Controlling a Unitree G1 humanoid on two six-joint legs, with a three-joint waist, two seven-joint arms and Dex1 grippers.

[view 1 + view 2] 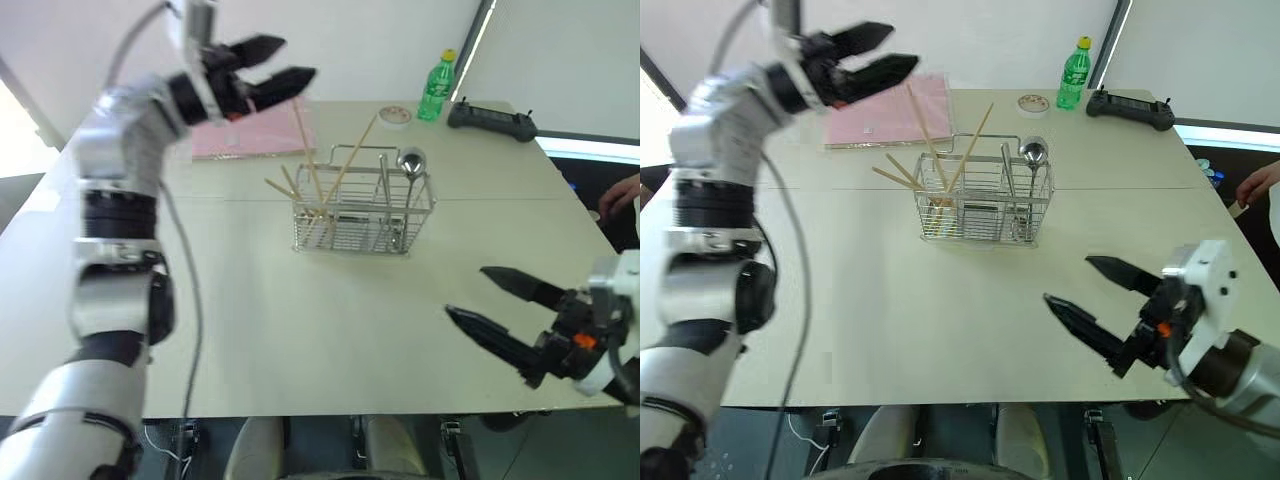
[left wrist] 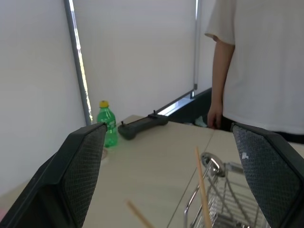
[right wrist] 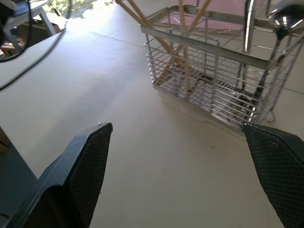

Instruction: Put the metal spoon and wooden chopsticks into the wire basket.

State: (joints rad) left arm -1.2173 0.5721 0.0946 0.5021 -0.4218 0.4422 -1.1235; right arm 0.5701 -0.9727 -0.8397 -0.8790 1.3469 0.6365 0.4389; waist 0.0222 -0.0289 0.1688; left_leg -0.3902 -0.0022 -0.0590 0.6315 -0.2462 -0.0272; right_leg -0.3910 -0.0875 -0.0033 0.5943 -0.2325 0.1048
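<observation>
With both the left claw (image 1: 268,68) and right claw (image 1: 492,299) open and empty, the light, stiff wooden chopsticks (image 1: 322,170) leaned in the wire basket (image 1: 362,212) beside the slippery metal spoon (image 1: 411,166), best pinched mid-handle.

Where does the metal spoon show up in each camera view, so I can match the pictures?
Left eye view: metal spoon standing bowl-up at the right end of the wire basket, picture centre.
Right eye view: spoon at the same basket end, just above centre.
Left wrist view: rounded metal at the basket's rim, probably the spoon.
Right wrist view: spoon bowl, top right corner.
Shared landmark: the wooden chopsticks leaning in the basket.
</observation>
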